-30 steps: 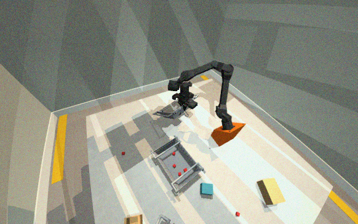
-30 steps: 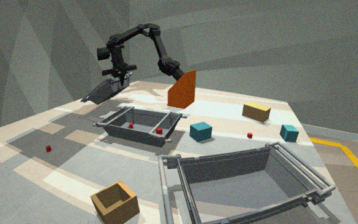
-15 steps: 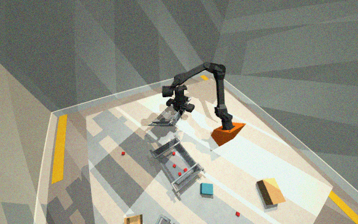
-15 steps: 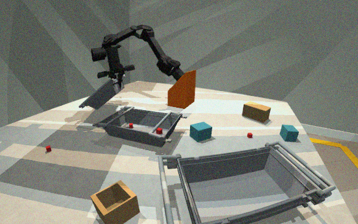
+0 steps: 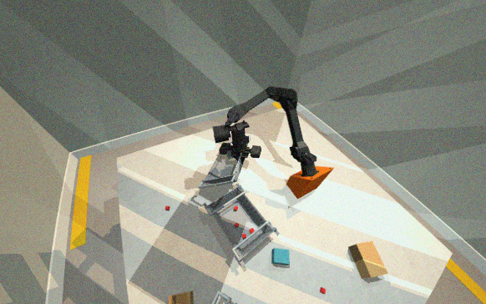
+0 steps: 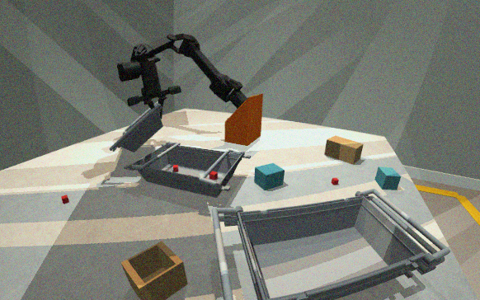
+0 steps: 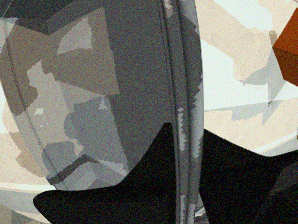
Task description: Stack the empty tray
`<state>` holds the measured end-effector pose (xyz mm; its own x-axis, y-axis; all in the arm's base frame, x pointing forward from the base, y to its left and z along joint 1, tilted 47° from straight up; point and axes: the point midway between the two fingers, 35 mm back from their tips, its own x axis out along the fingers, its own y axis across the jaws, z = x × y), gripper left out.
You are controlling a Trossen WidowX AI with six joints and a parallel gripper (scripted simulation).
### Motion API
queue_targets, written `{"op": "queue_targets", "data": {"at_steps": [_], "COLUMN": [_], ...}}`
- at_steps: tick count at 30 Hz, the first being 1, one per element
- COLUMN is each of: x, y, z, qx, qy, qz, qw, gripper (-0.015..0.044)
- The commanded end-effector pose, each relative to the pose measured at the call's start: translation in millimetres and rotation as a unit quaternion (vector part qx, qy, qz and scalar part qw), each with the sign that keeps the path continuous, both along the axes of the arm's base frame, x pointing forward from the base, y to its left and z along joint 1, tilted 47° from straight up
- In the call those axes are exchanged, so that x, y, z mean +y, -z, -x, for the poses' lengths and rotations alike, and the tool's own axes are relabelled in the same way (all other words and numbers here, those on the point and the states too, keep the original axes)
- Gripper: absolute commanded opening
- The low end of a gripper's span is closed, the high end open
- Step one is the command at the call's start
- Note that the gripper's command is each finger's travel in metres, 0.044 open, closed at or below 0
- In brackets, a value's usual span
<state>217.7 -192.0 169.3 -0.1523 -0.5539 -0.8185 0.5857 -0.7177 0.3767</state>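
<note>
The loaded grey tray (image 5: 252,209) (image 6: 177,181) stands on the table with several red blocks (image 5: 235,208) (image 6: 213,175) inside. Its left bar (image 6: 161,155) and right bar (image 6: 216,164) both lie across its top. My gripper (image 5: 242,156) (image 6: 160,108) (image 7: 175,128) is shut on one wall of the empty grey tray (image 5: 218,180) (image 6: 142,129) (image 7: 145,60). That tray hangs steeply tilted, beyond the left end of the loaded tray, with its lower edge away from the fingers. The fingertips are partly hidden by the tray wall.
An orange wedge (image 5: 309,181) (image 6: 245,121) (image 7: 287,50) stands at the arm's base. A teal block (image 5: 280,256) (image 6: 269,176) is near the loaded tray's right end. Farther off are a tan block (image 5: 369,260) (image 6: 344,149), a brown open box (image 6: 154,272) and another grey tray (image 6: 297,224).
</note>
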Motion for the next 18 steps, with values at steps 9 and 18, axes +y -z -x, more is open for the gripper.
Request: {"op": "queue_targets", "data": {"at_steps": [9,18], "x": [28,53], "y": [15,33], "z": [-40,-64], "qx": [0.053,0.102], "qy": [-0.081,-0.137], "qz": [-0.005,-0.008], "qw": [0.995,0.985], "gripper": [0.0000,0.0000]}}
